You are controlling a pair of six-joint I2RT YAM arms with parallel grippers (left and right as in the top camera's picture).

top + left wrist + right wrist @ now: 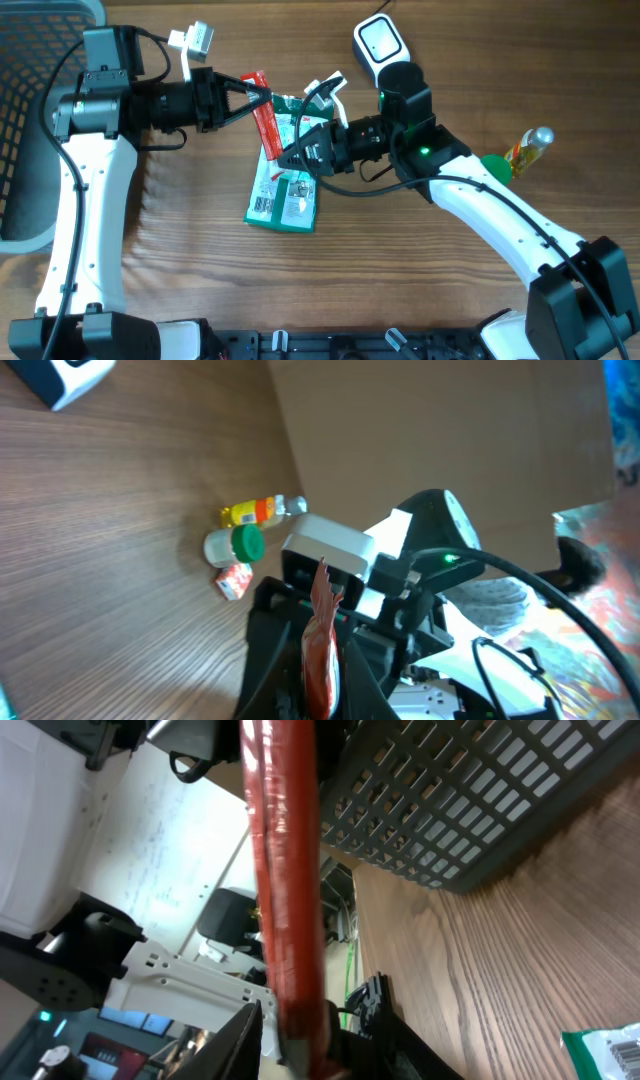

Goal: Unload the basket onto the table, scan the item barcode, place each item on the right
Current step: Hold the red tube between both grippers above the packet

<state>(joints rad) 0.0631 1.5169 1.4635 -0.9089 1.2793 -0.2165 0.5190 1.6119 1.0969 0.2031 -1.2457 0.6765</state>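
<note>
Wood-grain desk [200, 290] fills the overhead view, with a black mesh basket [25, 110] at its left edge. Above the middle of the desk the left gripper [255, 97] reaches in from the left, its jaws pressed together on the upper part of a long red sachet [266, 125]. The sachet hangs clear of the surface and slants down toward the right gripper [290, 157]. In the left wrist view the sachet [322, 650] stands up out of the clamped jaws, with the right arm's body close behind it. The right gripper comes in from the right and meets the sachet's lower end. In the right wrist view the red strip [285, 900] runs down between jaws that stand partly apart, but I cannot tell whether they press on it. Under both grippers a green packet [290, 205] with white printed labels lies flat on the desk; one corner of it shows at the edge of the right wrist view [605, 1050]. A white-and-black barcode scanner [380, 42] lies at the far side of the desk, well apart from the sachet, just behind the right arm. To the right sit a small bottle [528, 150] with a yellow label and, just beside it, a green-lidded jar [495, 167]. The left wrist view also shows a little red-and-white packet [233, 582] next to the jar.
</note>
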